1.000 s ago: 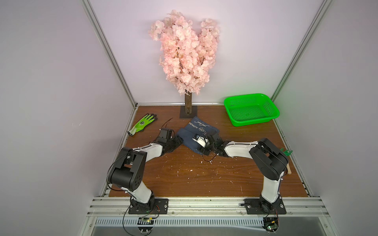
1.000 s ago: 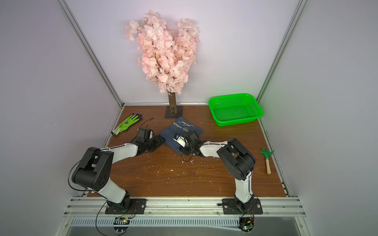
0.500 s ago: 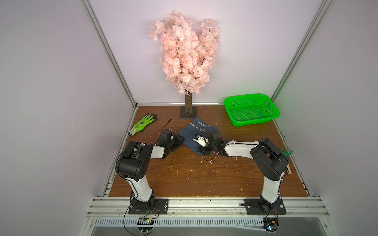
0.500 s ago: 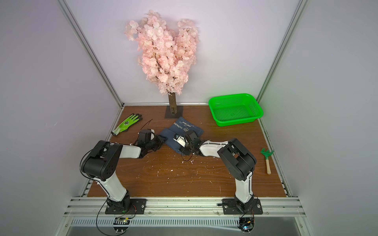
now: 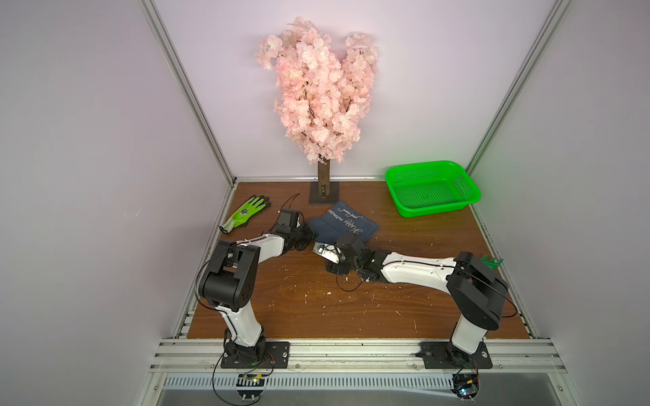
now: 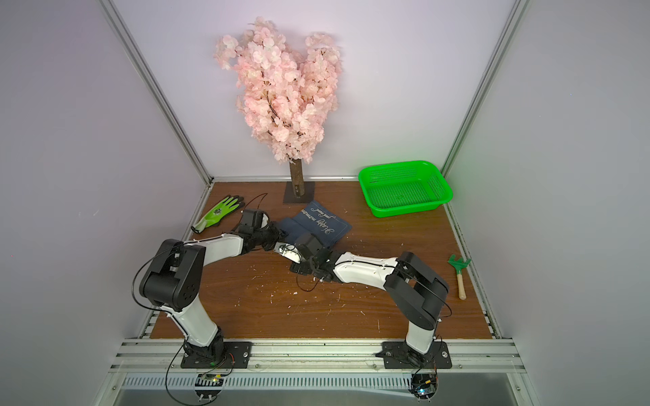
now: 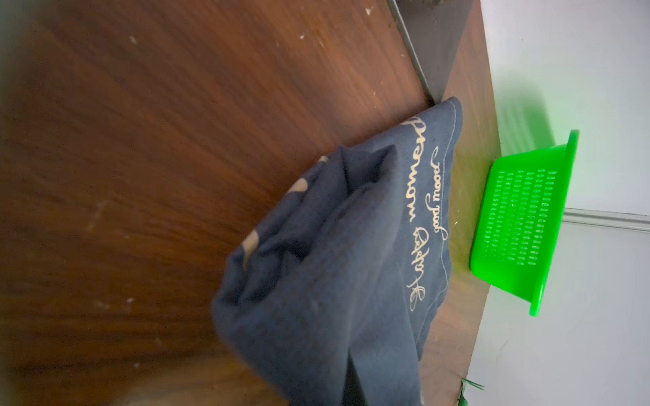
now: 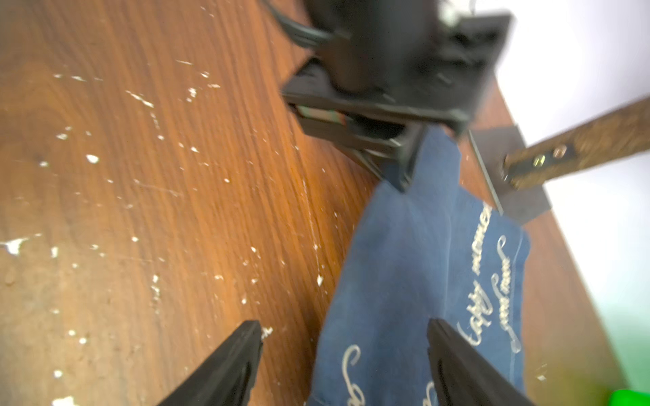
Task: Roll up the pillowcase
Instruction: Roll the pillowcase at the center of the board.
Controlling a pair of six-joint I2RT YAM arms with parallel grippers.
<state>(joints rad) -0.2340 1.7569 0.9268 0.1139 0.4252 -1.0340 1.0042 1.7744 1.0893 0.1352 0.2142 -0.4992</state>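
My left pincer [image 5: 310, 234] clamps the pillowcase [image 5: 346, 221]. My right pincer [image 8: 344, 326] gapes over the scuffed, white-flecked wooden tabletop [image 5: 316, 302], with lilac walls [image 5: 105, 140] around.

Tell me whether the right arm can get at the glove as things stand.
Probably not directly: the glove lies far left, and the left arm, gripping the pillowcase, stretches across between it and the right gripper.

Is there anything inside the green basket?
Nothing shows inside the green basket: in both top views its perforated floor is bare. The near wall may hide a thin strip of floor right behind it, so that strip cannot be checked.
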